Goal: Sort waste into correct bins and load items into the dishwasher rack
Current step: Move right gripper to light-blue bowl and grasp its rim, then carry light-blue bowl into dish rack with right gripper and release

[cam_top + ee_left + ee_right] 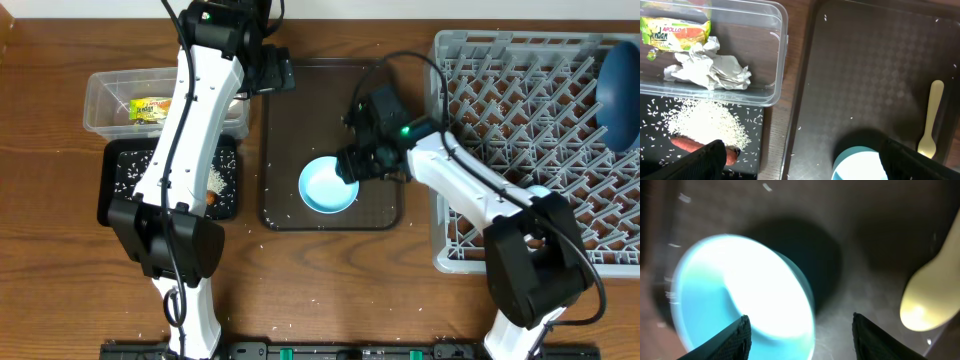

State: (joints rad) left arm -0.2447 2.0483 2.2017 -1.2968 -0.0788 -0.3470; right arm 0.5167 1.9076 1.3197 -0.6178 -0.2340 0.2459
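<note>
While my right end effector (800, 330) is closing over the light blue cup (328, 185), holding nothing, the cup is sitting on the serving tray (300, 100) with the yellow spoon (925, 300) lying just beside it. My left end effector (800, 150) is hanging open and empty above the tray's edge nearest the clear tub (775, 60).

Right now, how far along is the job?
Waste looks sorted: wrapper and paper in the clear tub, rice and sausage in the black tray. The dark blue plate is in the rack. The right gripper is closing over the light blue cup; it and the yellow spoon remain.
</note>
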